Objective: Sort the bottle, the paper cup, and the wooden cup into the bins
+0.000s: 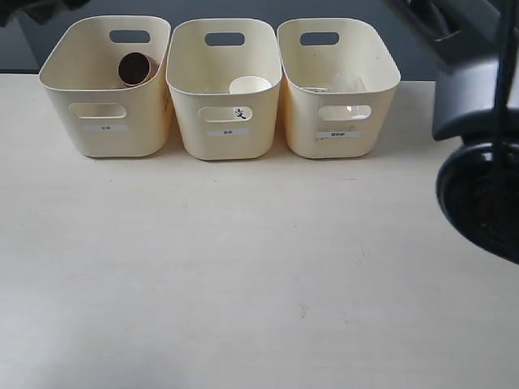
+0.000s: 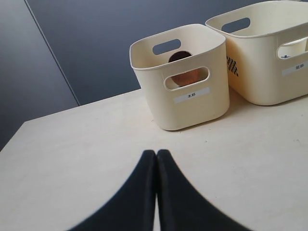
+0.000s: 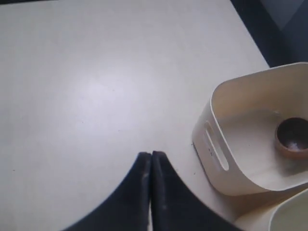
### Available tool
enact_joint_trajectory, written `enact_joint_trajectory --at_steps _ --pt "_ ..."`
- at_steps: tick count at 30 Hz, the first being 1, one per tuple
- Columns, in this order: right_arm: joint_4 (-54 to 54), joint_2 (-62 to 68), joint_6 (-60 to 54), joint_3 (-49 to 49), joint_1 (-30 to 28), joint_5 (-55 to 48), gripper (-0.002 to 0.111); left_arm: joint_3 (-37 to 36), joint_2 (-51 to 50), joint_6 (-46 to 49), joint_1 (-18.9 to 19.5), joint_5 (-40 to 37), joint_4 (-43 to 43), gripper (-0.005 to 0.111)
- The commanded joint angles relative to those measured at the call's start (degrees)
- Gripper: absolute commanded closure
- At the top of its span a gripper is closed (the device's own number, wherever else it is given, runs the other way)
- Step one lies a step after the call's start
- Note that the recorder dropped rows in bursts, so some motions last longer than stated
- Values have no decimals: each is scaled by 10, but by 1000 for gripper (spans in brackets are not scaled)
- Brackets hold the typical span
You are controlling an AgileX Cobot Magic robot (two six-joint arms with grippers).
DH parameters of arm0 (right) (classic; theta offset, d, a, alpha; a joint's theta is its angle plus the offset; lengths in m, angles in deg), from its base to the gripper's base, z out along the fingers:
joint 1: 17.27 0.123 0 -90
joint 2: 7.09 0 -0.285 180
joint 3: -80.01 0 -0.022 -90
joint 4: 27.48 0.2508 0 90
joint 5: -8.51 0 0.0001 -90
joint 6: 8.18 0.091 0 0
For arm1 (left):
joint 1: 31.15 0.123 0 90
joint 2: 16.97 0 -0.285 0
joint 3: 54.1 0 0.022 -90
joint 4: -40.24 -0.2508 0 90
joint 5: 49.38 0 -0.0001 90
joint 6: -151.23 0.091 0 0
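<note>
Paper cup only in exterior and, partly, left wrist; both hands pressed closed.

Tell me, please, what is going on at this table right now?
Nothing is being handled at this moment. The wooden cup sits in the left bin, the paper cup in the middle bin, and something clear, probably the bottle, in the right bin. Both the left gripper and the right gripper are shut and empty above the table.
</note>
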Motion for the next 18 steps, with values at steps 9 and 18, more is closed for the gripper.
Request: enact_joint_trajectory --at_steps 9,18 --pt "1 -235 84 -153 1 0 109 -1 3 -1 2 2 -2 107" --pt "-49 -463 83 -475 0 49 109 -1 3 -1 2 2 -2 107"
